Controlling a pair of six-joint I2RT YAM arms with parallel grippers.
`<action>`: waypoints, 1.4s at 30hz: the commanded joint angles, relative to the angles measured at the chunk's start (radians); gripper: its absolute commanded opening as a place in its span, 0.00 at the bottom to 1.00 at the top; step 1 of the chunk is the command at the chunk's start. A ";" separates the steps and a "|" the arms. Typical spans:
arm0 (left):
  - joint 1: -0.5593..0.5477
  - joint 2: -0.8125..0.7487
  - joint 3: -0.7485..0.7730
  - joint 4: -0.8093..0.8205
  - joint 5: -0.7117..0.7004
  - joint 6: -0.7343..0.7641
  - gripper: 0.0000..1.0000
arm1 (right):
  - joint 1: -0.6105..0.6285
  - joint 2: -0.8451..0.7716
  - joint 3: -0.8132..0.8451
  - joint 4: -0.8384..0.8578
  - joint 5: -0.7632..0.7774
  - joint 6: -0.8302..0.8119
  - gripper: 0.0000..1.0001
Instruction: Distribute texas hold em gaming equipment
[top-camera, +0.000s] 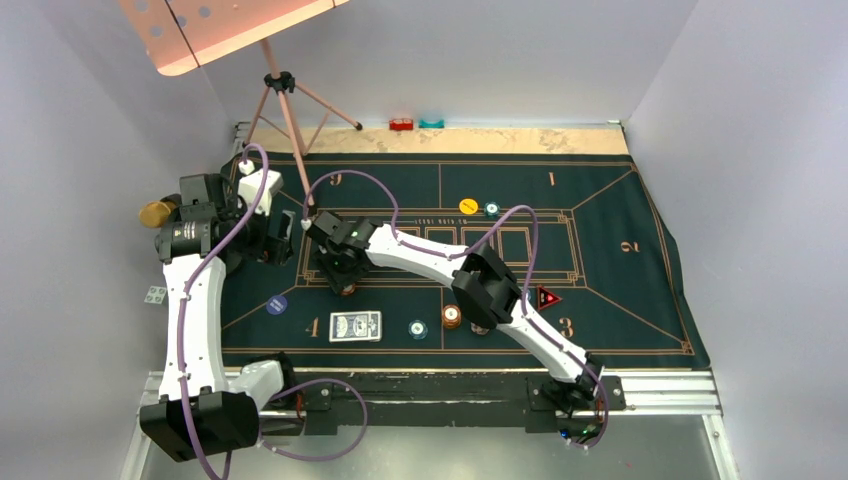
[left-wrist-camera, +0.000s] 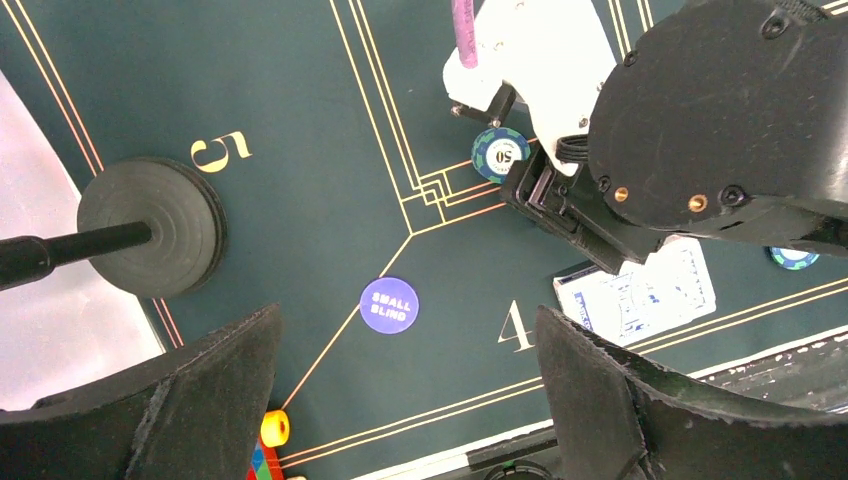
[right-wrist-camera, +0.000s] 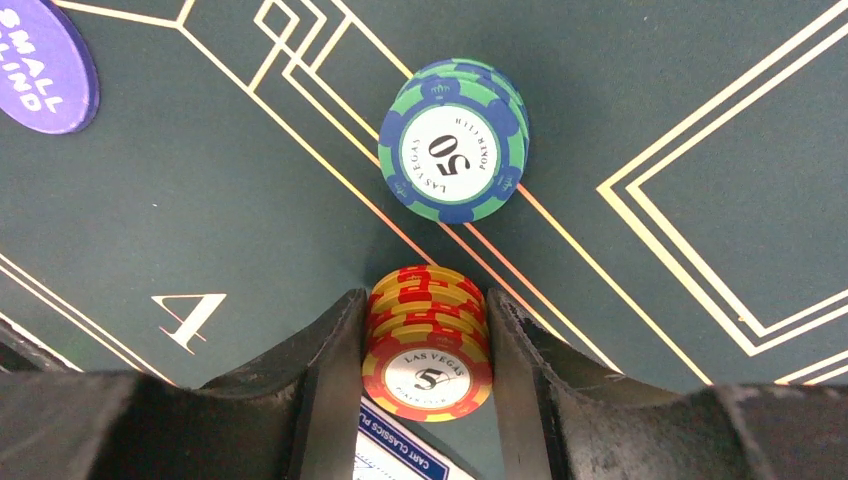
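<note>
Far left: the left gripper (left-wrist-camera: 408, 335) is seen w/ jaws spread fully and nothing held, hanging over the felt mat (left-wrist-camera: 300, 120) nr the "5" numeral. The SMALL BLIND disc (left-wrist-camera: 389, 304) lies flat just ahead of its fingertips. That disc is judged nearer the left arm than the right.

Centre-left: the right gripper (right-wrist-camera: 424, 305) is clamped on a red-yellow chip stack (right-wrist-camera: 428, 345), one finger pressed to each side. The stack's axis is upright. Whether it rests on the felt or is lifted can't be told. It is placed btwn the "4" numeral and the gold corner lines. A blue-green 50 stack (right-wrist-camera: 453, 140) stands straight ahead of the jaws, apart from the held stack. Any set-down turns on that relation, and room is judged tight on that side.

Further right, along the near edge, are found the cards (top-camera: 356, 326), a teal chip (top-camera: 418, 328), an orange chip (top-camera: 452, 316) and the red triangle marker (top-camera: 545, 297).

Views: grip contact is shown only by the right wrist cam. From the top, the 50 stack is hidden under the right wrist. The disc's lettering can be read only in the wrist views.
</note>
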 joint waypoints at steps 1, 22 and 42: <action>0.005 -0.018 0.025 0.001 0.000 0.015 1.00 | 0.001 0.005 0.026 -0.004 -0.003 0.007 0.34; 0.004 -0.030 0.034 -0.015 0.001 0.013 1.00 | -0.032 -0.219 -0.096 0.024 0.127 -0.056 0.76; 0.003 -0.017 0.040 -0.030 0.001 0.062 1.00 | -0.062 -0.842 -1.025 0.130 0.227 0.032 0.94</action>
